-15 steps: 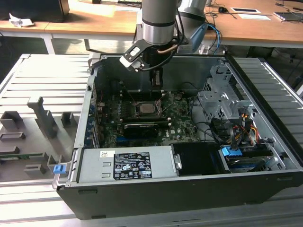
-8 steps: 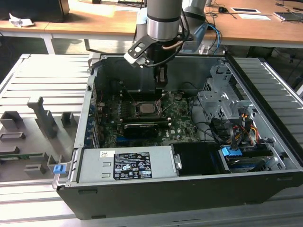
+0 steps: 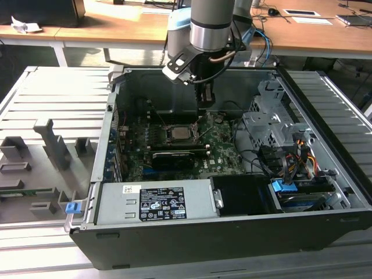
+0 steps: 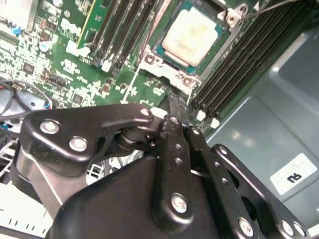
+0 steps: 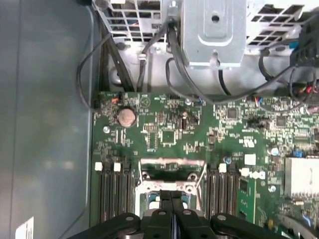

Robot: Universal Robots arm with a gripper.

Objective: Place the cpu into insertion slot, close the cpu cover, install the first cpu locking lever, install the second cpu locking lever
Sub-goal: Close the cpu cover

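Note:
The cpu (image 4: 192, 32), with its pale silver top, lies flat in the insertion slot (image 4: 158, 50) on the green motherboard (image 5: 164, 134). The silver cpu cover (image 4: 172, 69) stands open beside it as a frame. A thin wire locking lever (image 4: 271, 6) runs out from one socket corner, and another (image 4: 130, 84) lies along the opposite side. My gripper (image 4: 172, 102) hangs just above the board beside the socket, its black fingers pressed together with nothing between them. In the exterior view the gripper (image 3: 204, 104) is behind and to the right of the cpu (image 3: 179, 134).
Black memory slots (image 5: 112, 194) flank the socket on both sides. A long black card (image 3: 173, 158) lies in front of it. A metal drive cage (image 3: 273, 125) and loose cables (image 3: 290, 160) fill the case's right side. The power supply (image 3: 157, 202) sits at the front.

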